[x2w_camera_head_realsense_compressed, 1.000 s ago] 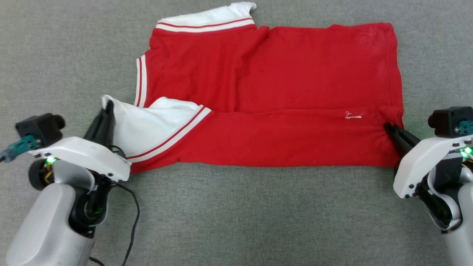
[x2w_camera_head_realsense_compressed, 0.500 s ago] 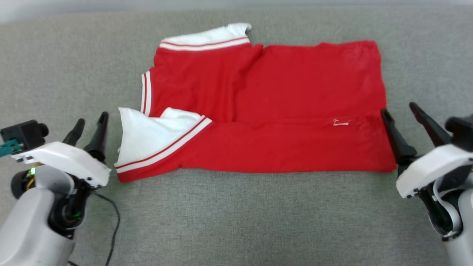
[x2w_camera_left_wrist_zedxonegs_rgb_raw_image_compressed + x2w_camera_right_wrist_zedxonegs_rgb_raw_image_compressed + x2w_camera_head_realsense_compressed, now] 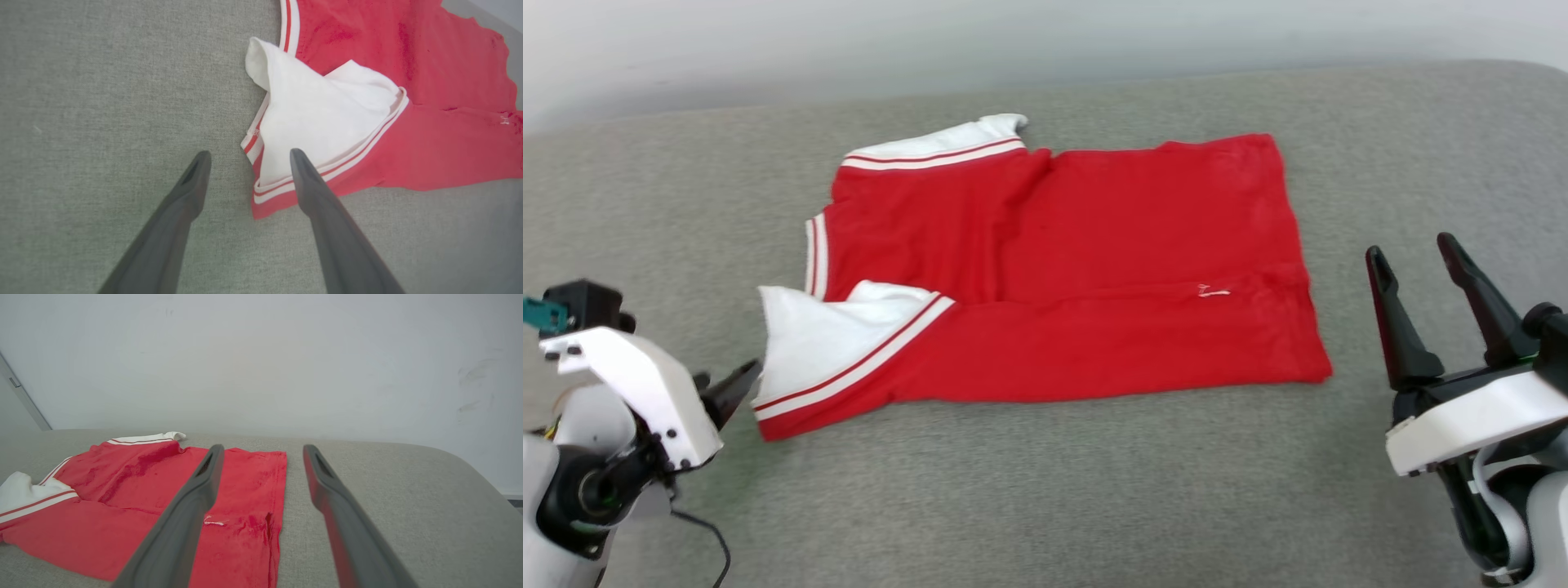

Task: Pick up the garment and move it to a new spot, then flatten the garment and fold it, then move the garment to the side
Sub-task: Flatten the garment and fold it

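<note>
Red with white sleeves, the garment [image 3: 1062,269] lies spread on the grey cloth surface [image 3: 1045,490] between the two claws. The left claw [image 3: 249,157] stands wide and empty — the white sleeve [image 3: 322,118] just ahead of its fingertips. The right claw [image 3: 1410,247] is wide and empty too — the hem lies near, off its left finger.
</note>
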You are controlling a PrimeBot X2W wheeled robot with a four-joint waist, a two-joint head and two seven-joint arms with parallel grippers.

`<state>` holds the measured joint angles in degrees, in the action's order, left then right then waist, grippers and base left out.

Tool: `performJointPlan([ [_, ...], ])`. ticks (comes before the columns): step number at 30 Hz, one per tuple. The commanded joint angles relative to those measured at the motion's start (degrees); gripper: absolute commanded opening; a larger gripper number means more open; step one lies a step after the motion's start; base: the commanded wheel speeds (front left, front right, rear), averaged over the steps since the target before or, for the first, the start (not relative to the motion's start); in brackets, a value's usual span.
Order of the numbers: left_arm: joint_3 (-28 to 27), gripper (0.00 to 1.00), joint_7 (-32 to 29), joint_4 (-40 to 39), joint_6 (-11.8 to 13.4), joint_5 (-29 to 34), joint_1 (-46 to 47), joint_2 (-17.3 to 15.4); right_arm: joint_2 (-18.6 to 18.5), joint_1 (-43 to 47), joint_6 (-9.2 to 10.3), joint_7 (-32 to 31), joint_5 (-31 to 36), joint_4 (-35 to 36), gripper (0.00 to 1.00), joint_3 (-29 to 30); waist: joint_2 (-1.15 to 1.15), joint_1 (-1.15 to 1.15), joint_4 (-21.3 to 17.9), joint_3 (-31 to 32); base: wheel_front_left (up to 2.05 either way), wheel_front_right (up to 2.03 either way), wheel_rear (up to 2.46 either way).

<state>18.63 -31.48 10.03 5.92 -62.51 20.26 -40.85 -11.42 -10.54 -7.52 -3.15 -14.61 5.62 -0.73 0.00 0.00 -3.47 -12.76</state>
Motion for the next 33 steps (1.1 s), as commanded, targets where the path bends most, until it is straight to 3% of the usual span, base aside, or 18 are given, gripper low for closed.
performJointPlan([
  [1,0.04,1.0,-1.25,0.37,0.85,-0.85,-1.2,-0.23,0.85,0.7,0.06,-0.18,0.16,0.73,1.0,-0.19,0.0,0.0,-1.81,-0.53,0.0,0.0,0.0],
  [4,-0.03,1.0,-2.71,1.54,1.92,-1.98,-2.58,-0.45,2.04,1.43,0.06,-0.32,-0.14,1.21,1.0,-0.49,0.0,0.0,-3.57,-1.55,0.0,0.0,0.0],
  [13,3.08,1.0,-6.77,5.33,1.94,-2.52,-2.27,1.57,2.94,0.67,0.06,-0.32,-1.14,0.11,1.0,0.41,0.0,0.0,-6.41,-5.36,0.0,0.0,0.0],
  [14,3.29,0.8,-6.97,5.86,1.93,-2.84,-2.16,2.21,2.84,0.39,0.06,-0.53,-1.56,0.13,1.0,0.38,0.0,0.0,-6.54,-5.6,0.0,0.0,0.0],
  [15,3.77,0.53,-7.49,6.3,1.89,-2.97,-2.27,2.56,2.9,0.14,0.06,-1.05,-2.45,-0.11,1.0,0.26,0.0,0.0,-6.68,-5.78,0.0,0.0,0.0],
  [16,4.06,0.38,-7.65,6.64,1.86,-3.25,-2.49,2.97,2.67,-0.03,0.06,-1.92,-3.16,-0.41,1.0,0.15,0.0,0.0,-6.78,-5.88,0.0,0.0,0.0],
  [17,4.15,0.04,-7.64,6.82,1.69,-3.37,-2.58,3.44,1.78,-0.43,0.06,-2.56,-3.35,-0.4,1.0,0.0,0.0,0.0,-6.78,-5.97,0.0,0.0,0.0],
  [18,4.29,0.0,-7.51,6.87,1.55,-3.31,-2.54,3.75,1.22,-0.88,0.06,-3.1,-3.96,-0.29,1.0,-0.08,0.0,0.0,-6.69,-6.04,0.0,0.0,0.0],
  [29,3.3,0.0,-2.19,2.82,-1.39,-0.38,1.03,2.9,-5.09,-4.18,0.06,-20.46,-10.86,-3.33,1.0,-0.08,0.0,0.0,-2.58,-5.37,0.0,0.0,0.0],
  [33,2.77,0.0,0.08,-0.85,-1.68,1.33,2.9,2.53,-6.08,-6.37,0.06,-31.77,-13.27,-6.11,1.0,0.64,0.0,0.0,-0.26,-5.74,0.0,0.0,0.0],
])
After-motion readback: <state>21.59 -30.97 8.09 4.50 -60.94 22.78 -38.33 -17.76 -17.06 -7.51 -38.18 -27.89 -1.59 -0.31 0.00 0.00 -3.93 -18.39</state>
